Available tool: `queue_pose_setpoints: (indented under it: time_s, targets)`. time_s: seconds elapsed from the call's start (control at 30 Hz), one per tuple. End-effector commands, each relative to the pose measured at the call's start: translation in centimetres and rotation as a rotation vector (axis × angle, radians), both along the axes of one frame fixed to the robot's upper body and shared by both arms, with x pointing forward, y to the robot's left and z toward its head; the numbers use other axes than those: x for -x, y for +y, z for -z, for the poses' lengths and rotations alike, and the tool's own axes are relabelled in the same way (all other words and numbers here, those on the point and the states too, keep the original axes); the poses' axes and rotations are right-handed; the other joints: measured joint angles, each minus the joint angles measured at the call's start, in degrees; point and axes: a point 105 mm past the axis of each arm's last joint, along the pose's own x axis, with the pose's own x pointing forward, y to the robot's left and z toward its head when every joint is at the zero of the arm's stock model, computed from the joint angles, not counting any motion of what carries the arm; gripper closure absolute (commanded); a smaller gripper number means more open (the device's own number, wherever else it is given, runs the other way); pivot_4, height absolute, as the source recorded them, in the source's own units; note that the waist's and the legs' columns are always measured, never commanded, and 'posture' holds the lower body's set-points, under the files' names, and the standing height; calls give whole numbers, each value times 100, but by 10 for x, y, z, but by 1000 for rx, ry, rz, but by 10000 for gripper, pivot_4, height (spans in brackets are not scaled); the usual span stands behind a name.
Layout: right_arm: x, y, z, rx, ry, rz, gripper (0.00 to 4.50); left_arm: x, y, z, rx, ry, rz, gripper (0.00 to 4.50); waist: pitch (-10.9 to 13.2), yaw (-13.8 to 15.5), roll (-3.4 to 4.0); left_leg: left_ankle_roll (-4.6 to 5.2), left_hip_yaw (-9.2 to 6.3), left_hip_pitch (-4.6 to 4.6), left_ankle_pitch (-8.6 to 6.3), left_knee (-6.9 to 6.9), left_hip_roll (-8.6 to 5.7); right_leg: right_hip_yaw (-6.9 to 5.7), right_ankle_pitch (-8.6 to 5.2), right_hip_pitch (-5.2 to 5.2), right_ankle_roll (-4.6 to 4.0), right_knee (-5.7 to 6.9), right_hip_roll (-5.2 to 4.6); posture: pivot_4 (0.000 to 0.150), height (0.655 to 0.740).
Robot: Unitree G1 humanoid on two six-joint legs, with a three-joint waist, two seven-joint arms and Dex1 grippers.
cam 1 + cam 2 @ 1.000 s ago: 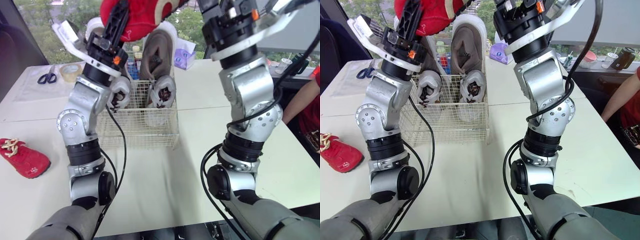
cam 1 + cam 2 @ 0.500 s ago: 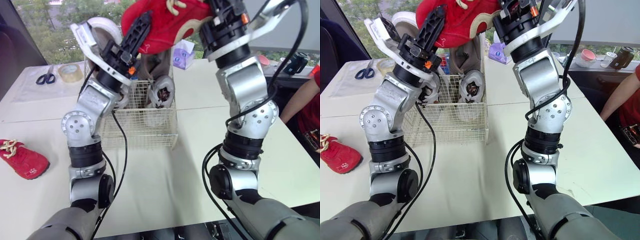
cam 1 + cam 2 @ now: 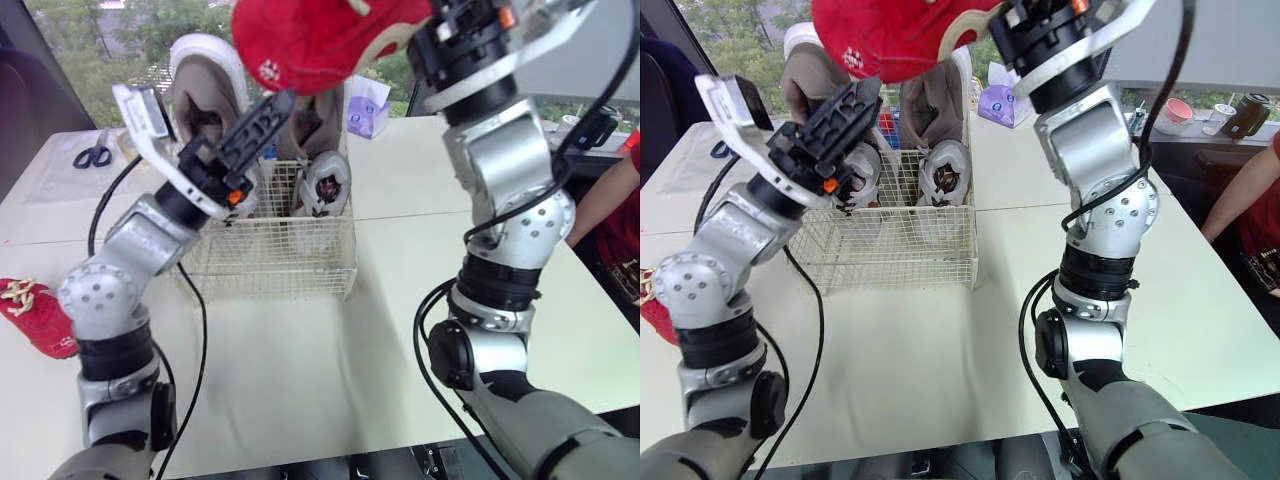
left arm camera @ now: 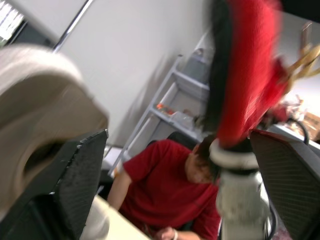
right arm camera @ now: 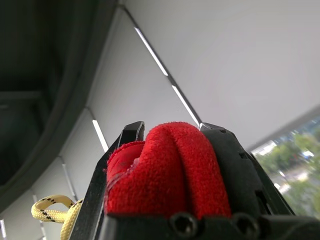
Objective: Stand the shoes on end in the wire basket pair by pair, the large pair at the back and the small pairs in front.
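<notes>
A white table stands before a window with green trees. At its middle sits the wire basket, with 2 large taupe shoes on end at the back and 2 small grey shoes upright in front of them. The right claw is clamped on the heel of a red shoe, held high above the basket. The left claw is spread wide and empty, raised at the basket's left side in front of the left grey shoe. A 2nd red shoe lies at the table's left edge, well apart from the basket. Scissors lie at the far left.
</notes>
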Motion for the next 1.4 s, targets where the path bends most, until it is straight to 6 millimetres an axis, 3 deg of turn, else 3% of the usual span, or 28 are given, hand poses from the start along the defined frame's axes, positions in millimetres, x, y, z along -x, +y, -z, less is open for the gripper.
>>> queue_pose_setpoints:
  time_s: [0.03,0.17,0.23,0.37,0.53,0.73,0.9,1.0,1.1,1.13,1.4]
  targets:
    - [20,-11,-5,246,-246,36,29492,28,14,8,-141,-8,-74,930,2,2,3,3,2,0,-2,-1,0,1,-1,-2,-1,-1,-3,1500,7400]
    - [20,3,36,683,-435,18,29492,42,26,35,-364,43,-166,930,4,19,7,9,5,-4,-8,-7,-4,0,-14,-8,-21,-11,-9,1500,7400]
    - [21,12,50,771,-500,-23,29492,48,30,45,-401,76,-180,930,6,-17,10,8,9,-1,-9,-10,-3,0,-15,-11,-21,-14,-9,1500,7400]
    - [17,24,76,873,-573,-89,29492,61,31,72,-554,121,-189,930,10,13,16,-16,11,-1,4,-27,1,0,-14,-27,-21,-10,-6,1500,7400]
    - [5,33,103,960,-622,-100,29492,71,39,86,-579,171,-210,930,9,36,15,-43,15,-9,-2,-44,-2,3,-14,-43,-26,-19,-12,1500,7400]
    - [-10,37,135,1052,-643,-113,29492,72,42,84,-580,168,-219,930,9,30,15,-73,16,-10,30,-75,-12,4,-14,-52,-27,-24,-11,1500,7400]
    - [-17,37,148,1069,-622,-133,29492,71,43,83,-593,165,-217,930,9,29,15,-71,18,-10,35,-80,-13,4,-15,-56,-29,-22,-7,1500,7400]
    - [-19,34,150,1075,-613,-126,17880,70,47,81,-602,163,-225,0,9,34,14,-71,17,-10,35,-80,-12,4,-16,-54,-30,-23,-9,1500,7400]
    - [-17,32,145,1068,-616,-112,2412,70,49,80,-606,161,-227,0,9,22,15,-71,17,-10,35,-80,-12,4,-16,-55,-30,-23,-9,1500,7400]
    - [-17,31,143,1066,-618,-106,712,69,50,79,-608,160,-229,0,9,20,15,-71,17,-10,35,-80,-12,4,-16,-56,-30,-22,-9,1500,7400]
    - [2,29,121,998,-603,-132,712,61,60,73,-618,144,-252,0,8,22,14,-76,18,-9,38,-80,-12,3,-18,-60,-34,-11,-4,1500,7400]
